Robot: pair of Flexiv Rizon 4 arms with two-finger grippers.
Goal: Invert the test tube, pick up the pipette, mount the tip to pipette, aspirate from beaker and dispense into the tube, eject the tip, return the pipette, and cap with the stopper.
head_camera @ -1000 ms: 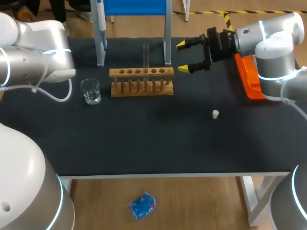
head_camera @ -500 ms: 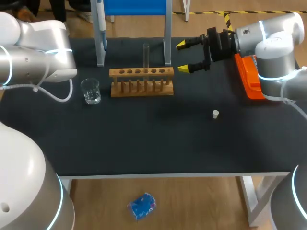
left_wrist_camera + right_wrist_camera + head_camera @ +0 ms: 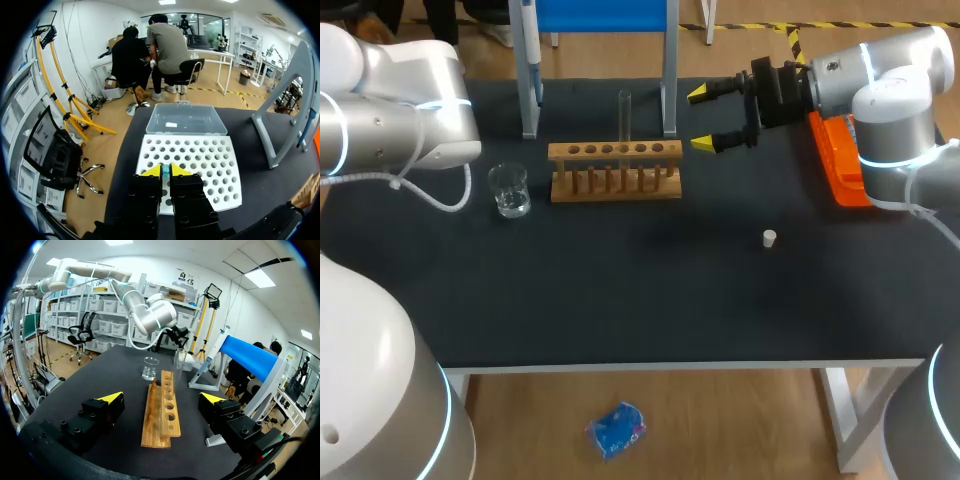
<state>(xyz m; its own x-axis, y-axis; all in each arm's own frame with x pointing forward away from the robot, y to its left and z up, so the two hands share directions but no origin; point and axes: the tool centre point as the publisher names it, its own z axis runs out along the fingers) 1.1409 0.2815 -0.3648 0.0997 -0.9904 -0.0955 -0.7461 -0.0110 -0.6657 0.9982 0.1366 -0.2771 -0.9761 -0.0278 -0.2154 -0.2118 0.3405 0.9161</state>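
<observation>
Our right gripper [image 3: 702, 120] hangs spread wide near the counter's far edge, apart from the right end of the wooden rack [image 3: 615, 172], near whose middle the test tube [image 3: 624, 112] stands upright. The beaker [image 3: 508, 190] sits beside the rack's other end, and the stopper [image 3: 770, 238] lies toward the right edge. Our left gripper [image 3: 165, 169], fingers pressed together, hovers over the tip box [image 3: 210, 160]

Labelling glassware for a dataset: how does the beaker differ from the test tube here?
The beaker is short and wide; the test tube is tall and thin. The beaker stands on the table beside the wooden rack; the test tube stands in one of the rack's holes. Both are clear and upright.
</observation>
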